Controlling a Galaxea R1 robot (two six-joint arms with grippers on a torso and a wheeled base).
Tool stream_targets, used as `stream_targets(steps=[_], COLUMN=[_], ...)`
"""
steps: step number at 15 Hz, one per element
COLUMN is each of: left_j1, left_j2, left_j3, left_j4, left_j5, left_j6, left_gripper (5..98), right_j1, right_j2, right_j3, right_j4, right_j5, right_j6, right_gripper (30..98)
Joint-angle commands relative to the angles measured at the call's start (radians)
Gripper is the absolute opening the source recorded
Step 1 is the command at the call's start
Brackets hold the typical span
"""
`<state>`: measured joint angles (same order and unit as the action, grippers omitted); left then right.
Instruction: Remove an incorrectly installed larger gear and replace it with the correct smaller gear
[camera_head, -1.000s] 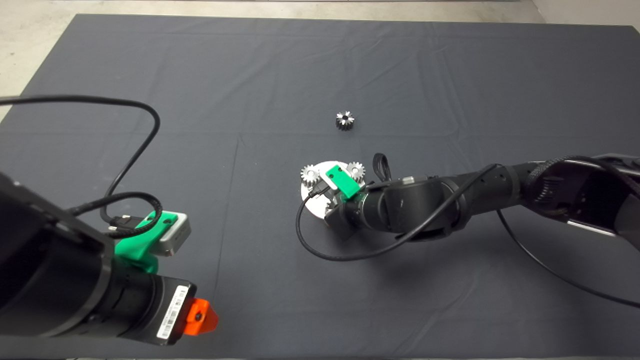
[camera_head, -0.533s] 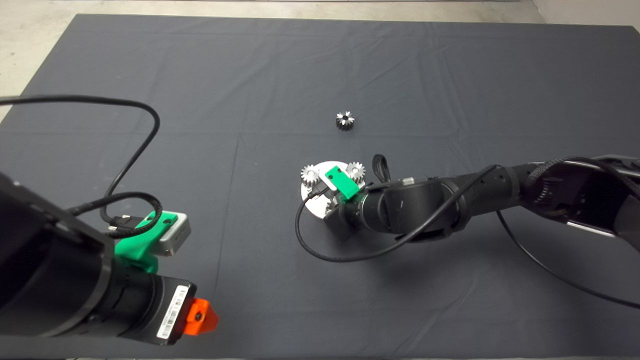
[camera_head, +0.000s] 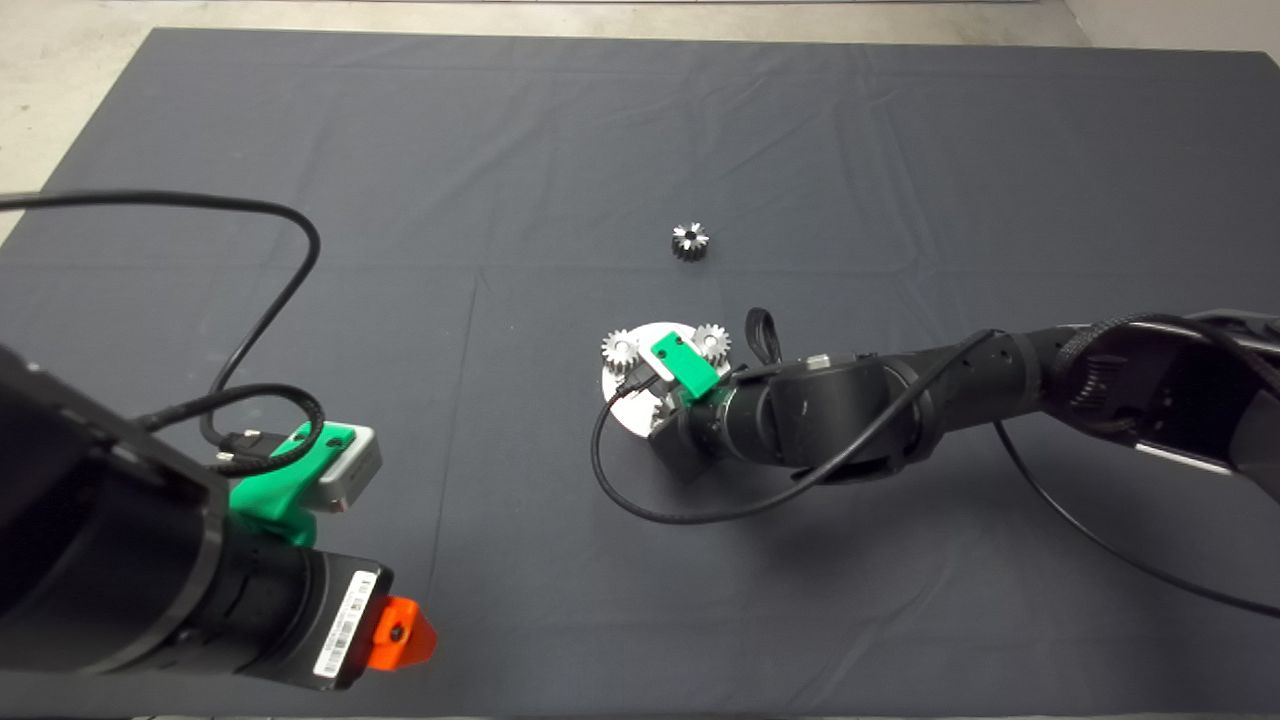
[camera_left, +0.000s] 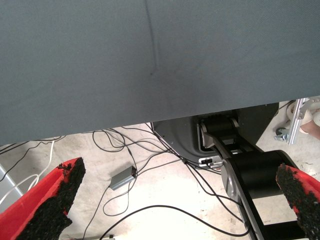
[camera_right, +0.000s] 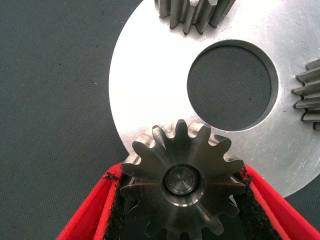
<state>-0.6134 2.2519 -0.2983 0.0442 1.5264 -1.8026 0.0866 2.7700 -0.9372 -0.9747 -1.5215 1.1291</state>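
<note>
Almost nothing has moved over the last second: the right arm has shifted only a touch over the round plate (camera_head: 625, 400), and the left arm has not stirred.

The right gripper (camera_right: 182, 220) is at the plate's near edge, its two red fingers (camera_right: 87, 220) closed against the toothed flanks of the large gear (camera_right: 182, 187), black pads touching the teeth on both sides. That gear looks to be seated on its pin, whose round end shows in the centre hole, so the removal seems gripped but not yet lifted. The small gear (camera_head: 690, 241) lies alone on the mat (camera_head: 400, 130), well apart from the plate on its far side, untouched. Left to do, by my reading: lift the large gear off, set it aside, fetch the small one and seat it on the pin.

The plate carries two silver gears (camera_head: 620, 350) on its far rim and has a large open hole (camera_right: 231, 85) in the middle with mat showing through.

The left gripper (camera_left: 175, 205) waits at the lower left, spread wide and holding nothing, looking past the mat edge at floor cables
</note>
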Motion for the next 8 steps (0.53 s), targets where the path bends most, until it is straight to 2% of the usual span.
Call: stream_targets(steps=[1, 5, 8], left_j1=[-0.016, -0.016, -0.016], left_j2=[0.001, 0.001, 0.001], left_j3=[0.019, 0.019, 0.019], left_j4=[-0.014, -0.014, -0.014], left_j5=[0.017, 0.017, 0.008], left_j6=[-0.011, -0.011, -0.011], left_gripper=[98.3, 98.3, 98.3], right_j1=[0.022, 0.057, 0.075], right_j2=[-0.002, -0.006, -0.005], right_j3=[0.0, 0.045, 0.071], right_j4=[-0.012, 0.002, 0.007], right_j5=[-0.049, -0.049, -0.051], right_j6=[0.009, 0.009, 0.012], right_gripper=[50.9, 50.4, 50.4])
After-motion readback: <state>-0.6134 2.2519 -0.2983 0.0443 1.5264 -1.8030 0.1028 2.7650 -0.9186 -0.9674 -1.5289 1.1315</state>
